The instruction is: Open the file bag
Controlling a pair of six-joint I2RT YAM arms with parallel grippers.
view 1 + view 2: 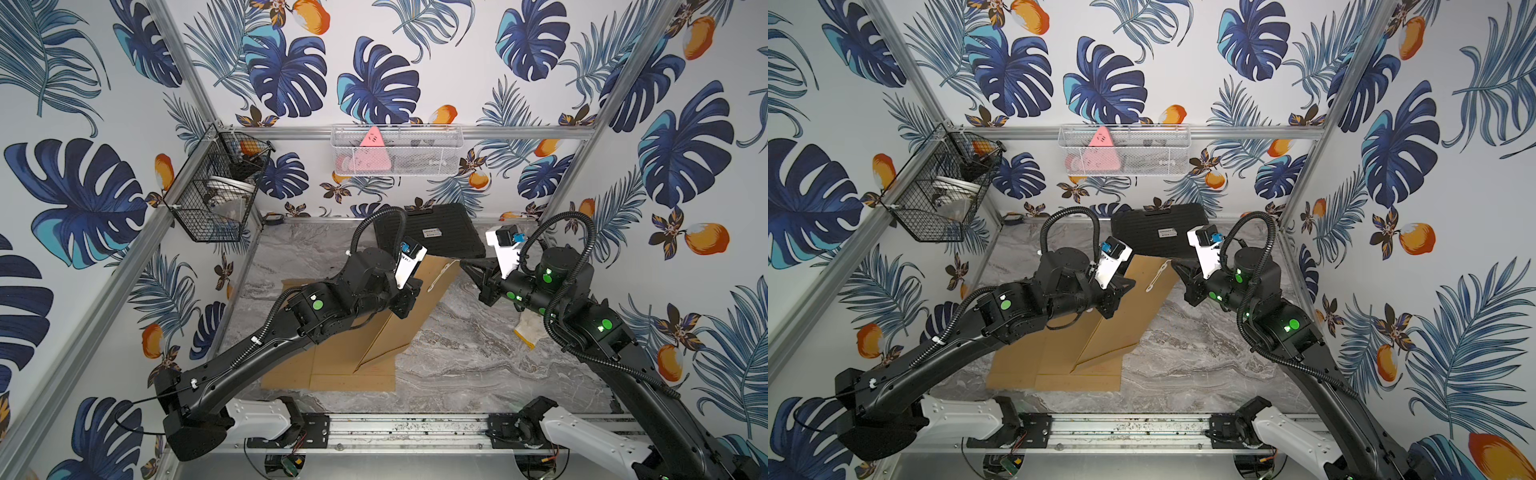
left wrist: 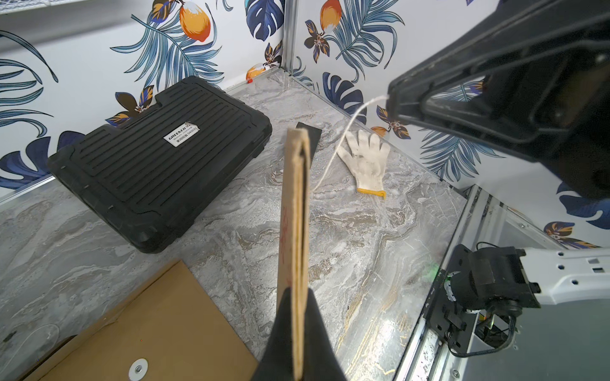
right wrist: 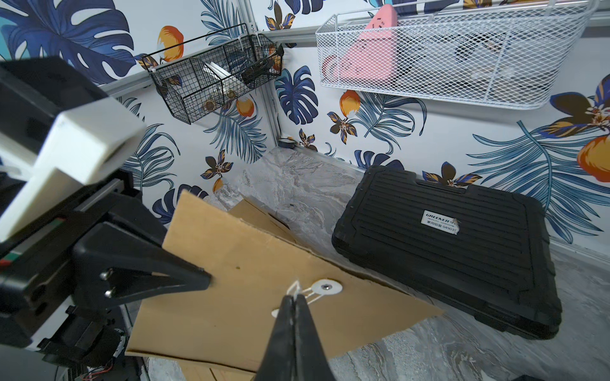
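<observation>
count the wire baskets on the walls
2. A black basket hangs on the left wall rail, near the back corner. A white basket hangs on the back wall rail, above the case. No other shows in any view.

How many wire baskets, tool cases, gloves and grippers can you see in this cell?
Wire baskets: 2 (black basket, white basket)
Tool case: 1
Glove: 1
Grippers: 2 (left gripper, right gripper)
Total: 6
</observation>
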